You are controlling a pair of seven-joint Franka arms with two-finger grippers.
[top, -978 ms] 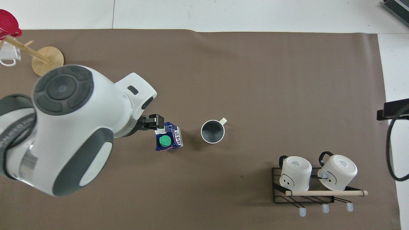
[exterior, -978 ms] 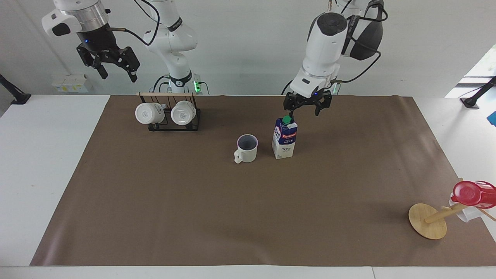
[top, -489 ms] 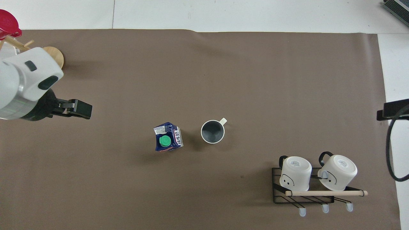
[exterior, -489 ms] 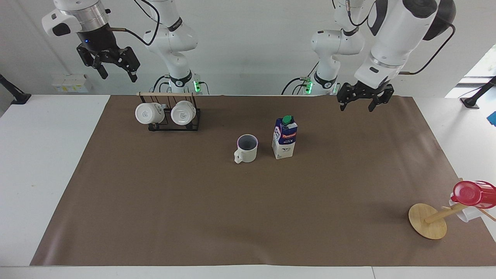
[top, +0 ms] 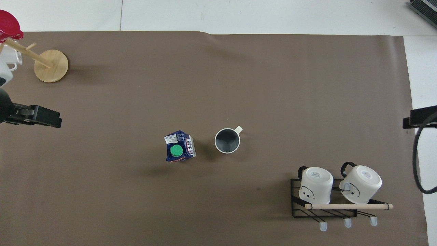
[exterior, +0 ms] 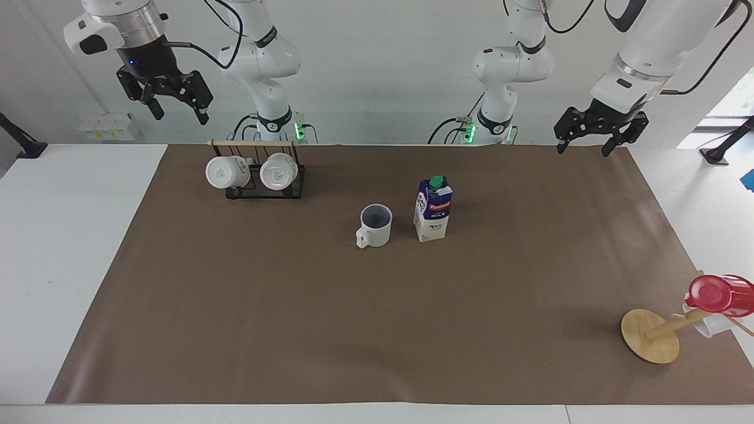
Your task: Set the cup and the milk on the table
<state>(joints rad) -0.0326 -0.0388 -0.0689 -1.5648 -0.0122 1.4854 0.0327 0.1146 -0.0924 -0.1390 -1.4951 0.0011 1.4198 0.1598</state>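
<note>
Apparently little could go wrong now: the milk (exterior: 433, 209) and cup (exterior: 375, 225) stood upright side by side mid-table (exterior: 70, 235) on the brown sheet (exterior: 353, 330), and only an arm sweeping back low could topple the tall carton. The left gripper (exterior: 594, 133), fingers spread and empty, hung over the sheet at its own end; the right gripper (exterior: 166, 93) waited, raised and released, off to the side of the mug rack (exterior: 259, 176). The cup looked empty; the milk was capped.
</note>
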